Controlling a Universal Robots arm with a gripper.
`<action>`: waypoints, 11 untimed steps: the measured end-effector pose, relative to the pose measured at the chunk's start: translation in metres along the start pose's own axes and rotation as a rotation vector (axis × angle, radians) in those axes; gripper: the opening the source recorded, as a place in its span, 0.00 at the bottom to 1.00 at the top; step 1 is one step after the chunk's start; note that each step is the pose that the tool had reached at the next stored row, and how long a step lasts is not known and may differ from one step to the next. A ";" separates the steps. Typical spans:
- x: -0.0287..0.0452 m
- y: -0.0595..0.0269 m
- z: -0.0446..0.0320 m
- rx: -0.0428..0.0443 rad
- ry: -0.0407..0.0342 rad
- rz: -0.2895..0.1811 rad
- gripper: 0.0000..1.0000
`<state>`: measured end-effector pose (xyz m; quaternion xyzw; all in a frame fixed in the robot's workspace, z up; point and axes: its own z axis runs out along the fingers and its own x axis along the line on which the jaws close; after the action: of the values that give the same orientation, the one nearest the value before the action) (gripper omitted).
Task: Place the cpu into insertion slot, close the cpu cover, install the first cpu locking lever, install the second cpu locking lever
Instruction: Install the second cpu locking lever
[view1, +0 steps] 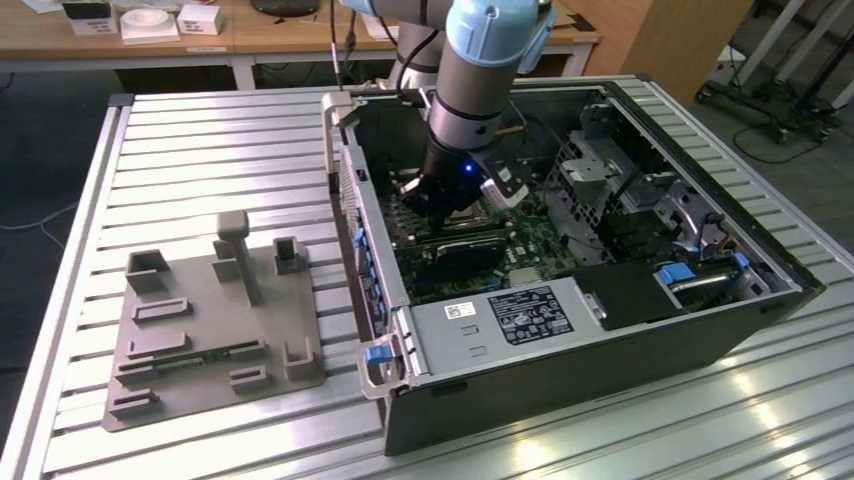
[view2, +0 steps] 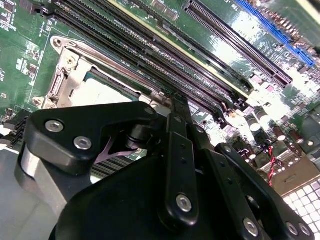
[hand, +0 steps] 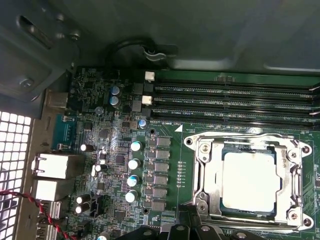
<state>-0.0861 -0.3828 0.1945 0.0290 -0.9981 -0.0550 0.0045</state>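
Cpu (hand: 248, 181) sits in its socket under the closed cpu cover (hand: 206, 165) in the first wrist view; the exterior view hides it behind the gripper (view1: 441, 200), whose fingers' state I cannot tell. Board print seems unreadable.

The silvery cpu (hand: 248, 181) lies flat in its socket, framed by the closed cpu cover (hand: 205, 165).

We see an open black computer case (view1: 574, 350) lying on a silver ribbed table (view1: 200, 140). Inside it we see a green board (hand: 165, 175) with long dark slots (hand: 235, 102) and little round silver cans (hand: 135, 162). A grey holder tray (view1: 214, 330) sits beside the case.
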 end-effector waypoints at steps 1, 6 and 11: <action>0.0000 0.0000 0.0000 0.0007 0.0001 0.000 0.10; -0.0001 0.0007 -0.0007 0.0004 -0.0002 0.000 0.10; -0.0001 0.0012 -0.0026 0.0006 -0.0001 0.000 0.10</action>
<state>-0.0861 -0.3819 0.1973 0.0290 -0.9981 -0.0547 0.0045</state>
